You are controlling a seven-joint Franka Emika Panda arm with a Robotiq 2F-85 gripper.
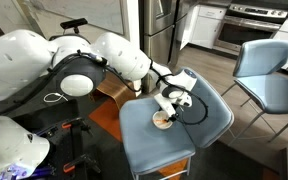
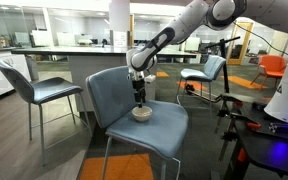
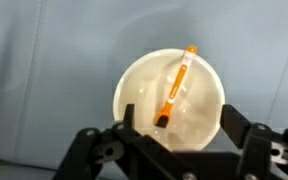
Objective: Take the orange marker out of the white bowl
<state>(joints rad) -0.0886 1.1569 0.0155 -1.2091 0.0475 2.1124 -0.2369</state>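
The white bowl [image 3: 170, 100] sits on the blue chair seat [image 3: 44, 70]. The orange marker [image 3: 176, 85] lies slanted inside it, one end resting on the far rim. My gripper [image 3: 176, 118] hovers directly above the bowl, open, its two dark fingers spread about as wide as the bowl, with nothing between them. In both exterior views the gripper [image 1: 166, 104] [image 2: 139, 92] hangs just above the bowl [image 1: 162, 120] [image 2: 141, 114]; the marker is too small to make out in the second.
The bowl's chair [image 1: 174, 125] [image 2: 134, 110] has a backrest [image 2: 109, 88] behind the bowl. Other blue chairs stand nearby [image 1: 269, 75] [image 2: 29, 85] [image 2: 206, 72]. Cables and a dark stand lie at the robot's base [image 1: 54, 140].
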